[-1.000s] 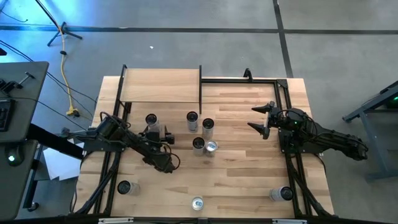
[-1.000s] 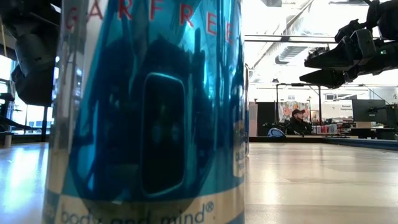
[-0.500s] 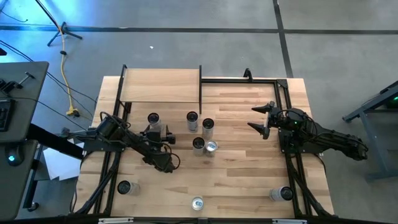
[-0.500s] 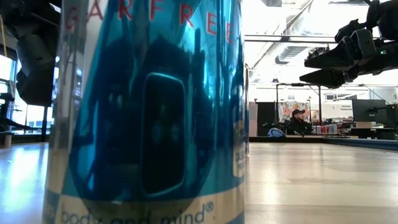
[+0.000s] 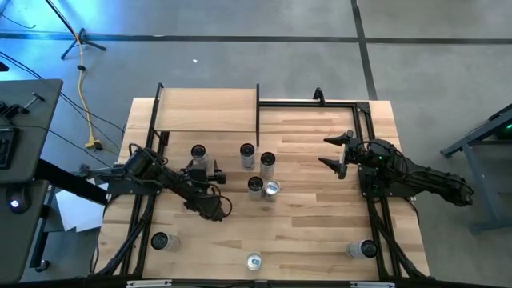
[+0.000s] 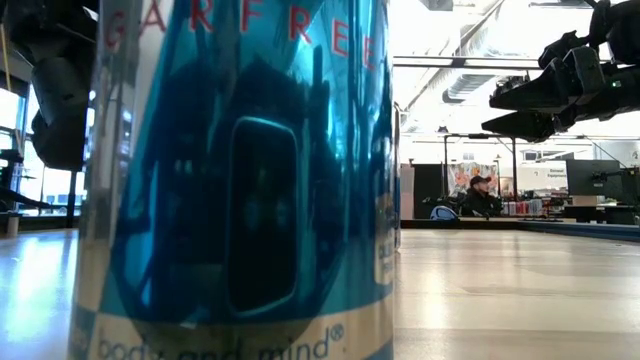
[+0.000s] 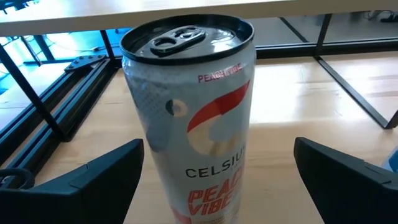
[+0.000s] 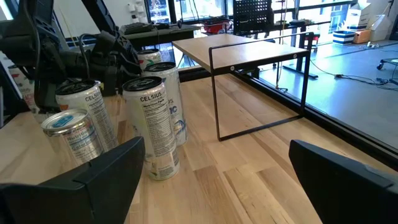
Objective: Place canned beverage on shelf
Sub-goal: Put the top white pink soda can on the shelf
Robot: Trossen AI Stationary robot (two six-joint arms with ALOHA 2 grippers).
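Observation:
A white canned beverage (image 7: 193, 118) with red lettering stands upright on its base on the table (image 5: 312, 224), just in front of the shelf (image 5: 206, 110). The shelf is a pale board on thin black posts at the table's far left. My left gripper (image 5: 203, 169) is open, one finger on each side of this can (image 5: 197, 152), with a gap on both sides. My right gripper (image 5: 326, 152) hangs open over the table's right side, holding nothing.
Several more cans stand mid-table (image 5: 260, 172) and along the near edge (image 5: 160, 240), (image 5: 364, 250). One blue can (image 6: 240, 180) fills the left half of the low view. A bare black frame (image 5: 316, 102) adjoins the shelf on its right. A person (image 6: 481, 195) sits far behind.

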